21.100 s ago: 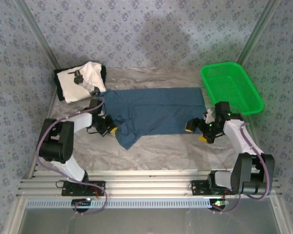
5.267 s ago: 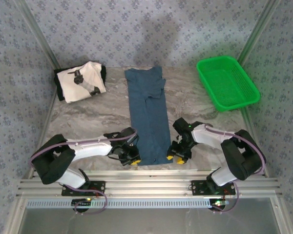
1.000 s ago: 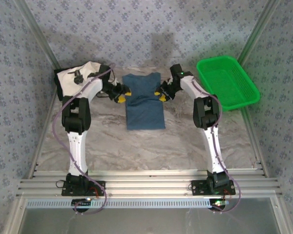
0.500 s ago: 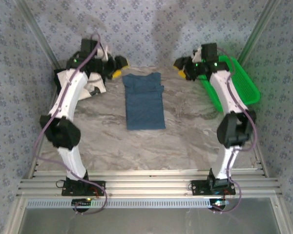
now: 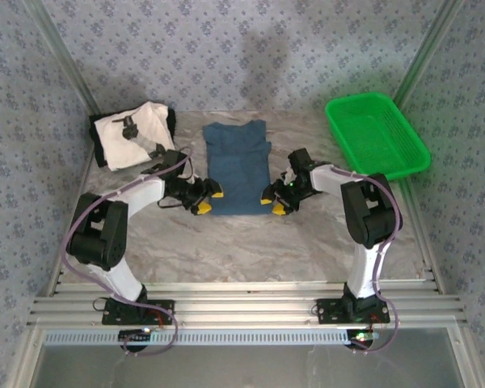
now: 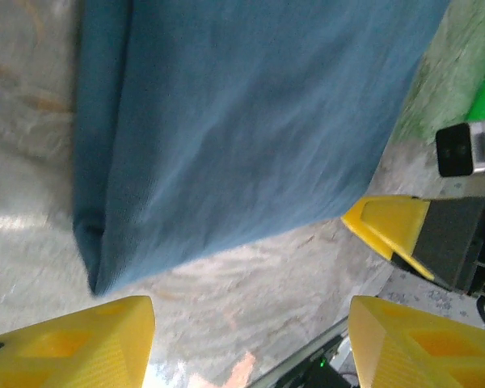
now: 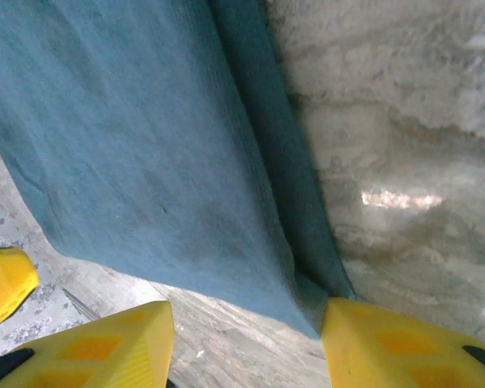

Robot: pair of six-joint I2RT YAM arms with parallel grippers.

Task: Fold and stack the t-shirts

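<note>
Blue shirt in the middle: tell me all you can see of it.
The blue shirt is plain teal, soft-looking cloth, folded into a narrow rectangle with doubled side edges. It lies flat on the grey marbled table, neck end far. The left gripper and right gripper, both open, flank its near corners.

On the grey marbled table [image 5: 250,242], a folded teal-blue cloth t-shirt [image 5: 238,166] lies between left gripper [image 5: 206,196] and right gripper [image 5: 275,198]; white printed t-shirt [image 5: 133,133] beyond the left, green plastic basket [image 5: 376,133] beyond the right.
</note>
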